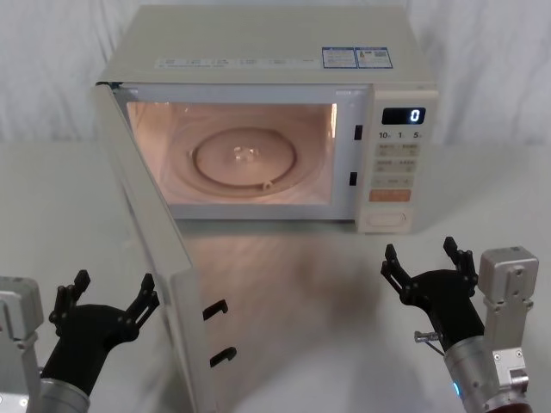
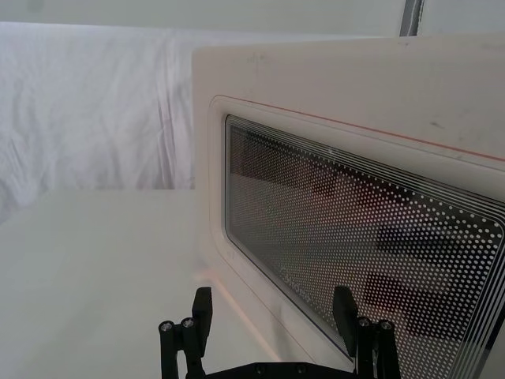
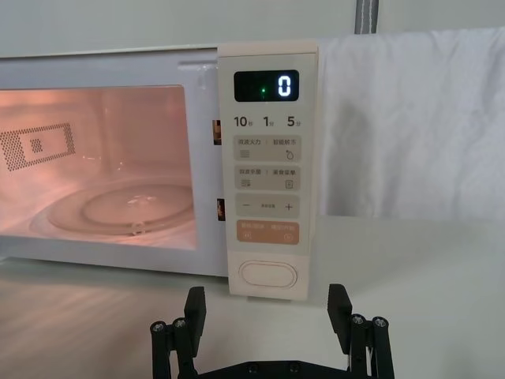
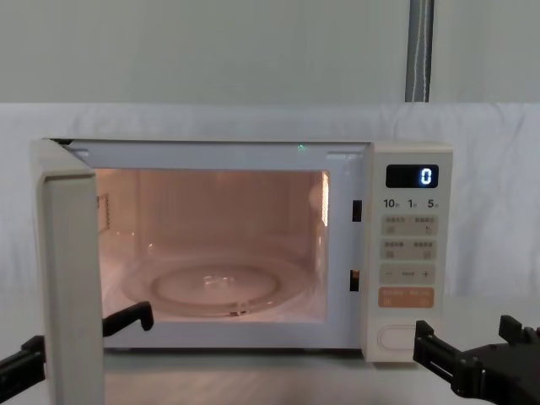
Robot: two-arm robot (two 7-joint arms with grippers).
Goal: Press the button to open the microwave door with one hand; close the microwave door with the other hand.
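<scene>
While the microwave [image 1: 267, 52] stands at the back of the white counter [image 1: 52, 215], its door [image 1: 151, 241] is swung wide open on the hinge at the robot's left side, so the edge of the door points toward the robot. Inside, the lamp is on and the glass turntable [image 1: 245, 159] lies in the lit cavity. The control panel [image 1: 398, 159] is on the right side of the microwave, its display [image 1: 403, 115] shows 0, and the wide cream button [image 1: 385, 220] sits at the bottom of this panel, under the orange key [image 1: 389, 195].

The left pincer [image 1: 108, 297] hangs low over the counter, just beside the outer face of the open door, with its fingers spread apart and holding nothing. In the left wrist view the dotted window [image 2: 363, 245] of the door is near the fingertips [image 2: 344, 304]. The right pincer [image 1: 428, 265] hovers in front of the control panel, near the button but apart from it, also with fingers apart and empty.
</scene>
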